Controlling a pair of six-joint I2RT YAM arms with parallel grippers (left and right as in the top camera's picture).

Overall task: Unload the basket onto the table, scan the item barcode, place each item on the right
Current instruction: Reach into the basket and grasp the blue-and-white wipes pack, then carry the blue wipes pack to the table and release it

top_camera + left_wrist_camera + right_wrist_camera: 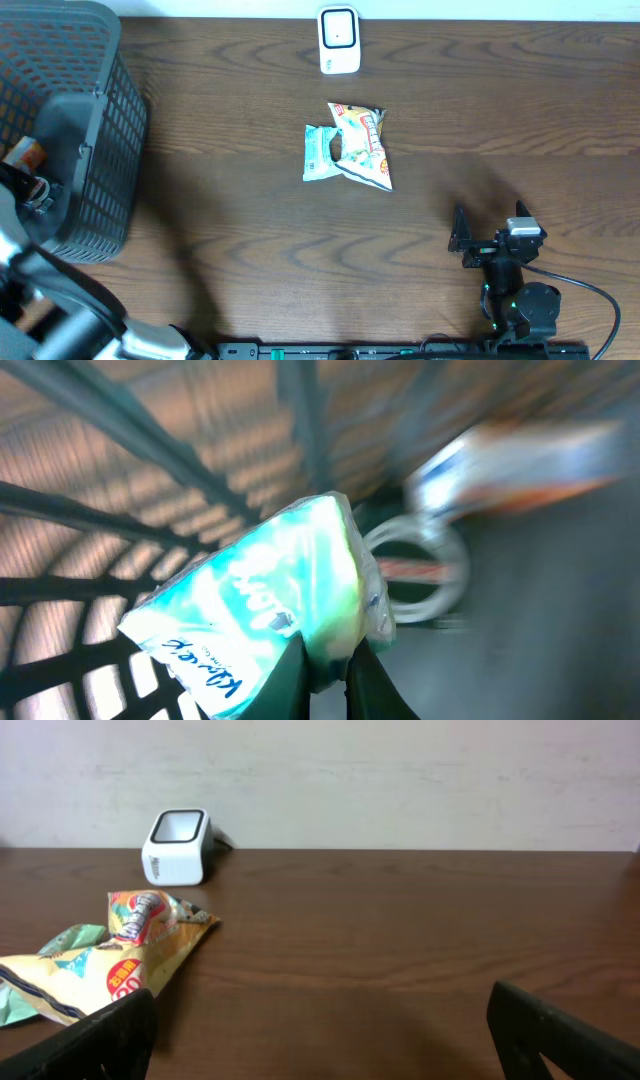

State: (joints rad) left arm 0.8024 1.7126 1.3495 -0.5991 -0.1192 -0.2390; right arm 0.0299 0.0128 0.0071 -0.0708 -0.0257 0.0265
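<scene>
Left wrist, blurry: left pincer (330,662) pinches a teal packet (255,595), seemingly tissues, in the basket (112,130); scanner (339,40) well rightward; right pincer (322,1030) spread.

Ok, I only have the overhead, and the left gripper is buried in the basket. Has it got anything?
Observer: Yes. Its wrist camera shows the left gripper shut on a teal-and-white tissue pack, pinched at its lower edge.
Operator: Anything else down there?
Observer: Behind the pack lies a whitish ring-shaped item, too blurred to name.
Operator: Is the pack out of the basket?
Observer: No, the mesh of the basket fills the view behind it.
</scene>
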